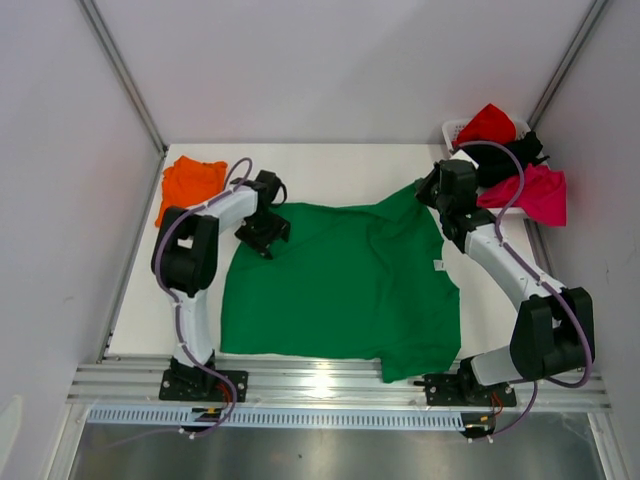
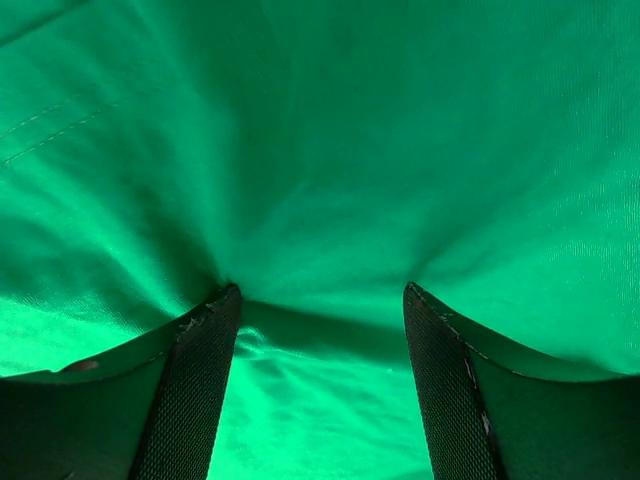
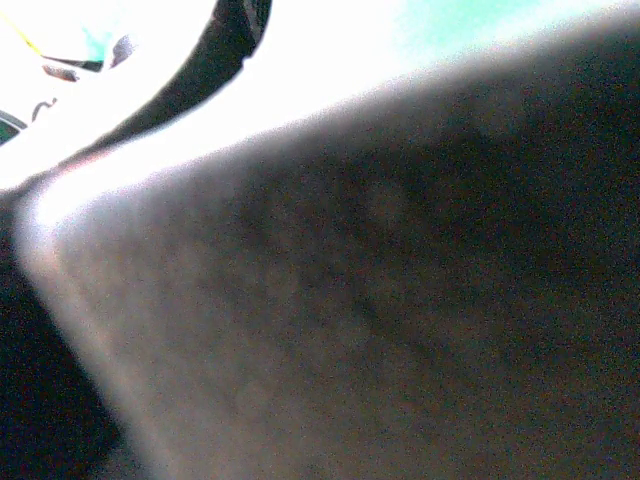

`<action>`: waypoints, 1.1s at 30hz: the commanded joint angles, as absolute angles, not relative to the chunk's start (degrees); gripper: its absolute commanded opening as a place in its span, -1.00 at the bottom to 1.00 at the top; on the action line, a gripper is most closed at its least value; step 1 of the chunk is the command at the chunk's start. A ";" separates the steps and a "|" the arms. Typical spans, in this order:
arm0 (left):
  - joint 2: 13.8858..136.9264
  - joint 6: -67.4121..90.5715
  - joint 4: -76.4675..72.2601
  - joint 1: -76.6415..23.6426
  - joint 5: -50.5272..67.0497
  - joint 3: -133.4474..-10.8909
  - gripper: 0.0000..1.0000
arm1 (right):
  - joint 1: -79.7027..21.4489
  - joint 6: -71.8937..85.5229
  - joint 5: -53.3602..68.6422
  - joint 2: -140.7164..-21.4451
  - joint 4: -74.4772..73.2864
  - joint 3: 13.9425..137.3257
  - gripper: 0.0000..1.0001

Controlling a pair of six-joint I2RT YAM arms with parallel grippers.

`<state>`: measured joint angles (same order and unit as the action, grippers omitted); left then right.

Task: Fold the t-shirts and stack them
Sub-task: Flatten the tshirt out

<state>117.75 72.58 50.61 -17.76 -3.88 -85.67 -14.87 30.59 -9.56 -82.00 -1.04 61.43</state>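
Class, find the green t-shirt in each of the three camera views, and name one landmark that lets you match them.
Top external: green t-shirt spread out mid-table, between the arms.
Left wrist: fills the picture behind the open jaws.
Right wrist: not clearly in it; dark blur, with a washed-out greenish patch at the top.
Shared landmark: left gripper over the shirt's far left part, seen in the top and left wrist views.

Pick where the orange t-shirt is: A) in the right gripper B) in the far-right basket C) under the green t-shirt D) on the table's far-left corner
D: the orange t-shirt lies on the table at its far-left corner, apart from the basket and the green t-shirt.
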 commanded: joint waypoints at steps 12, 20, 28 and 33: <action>111.97 76.64 49.21 -18.28 -3.25 -74.35 0.37 | -14.41 31.38 -9.14 -77.96 0.79 59.68 -0.95; 110.22 76.47 50.36 -18.98 -7.19 -78.56 0.37 | -13.97 31.20 -9.23 -77.61 0.70 58.98 -0.94; 106.00 70.49 42.45 -18.98 -11.25 -86.12 0.45 | -13.54 30.85 -9.32 -77.35 0.88 57.92 -0.95; 109.34 69.78 44.91 -18.63 -12.66 -95.18 0.46 | -13.01 30.76 -9.05 -77.78 0.88 57.92 -0.94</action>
<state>109.84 71.42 45.15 -18.76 -9.80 -89.84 -13.54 31.24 -9.30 -79.59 -1.02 57.95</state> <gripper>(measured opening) 0.730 0.033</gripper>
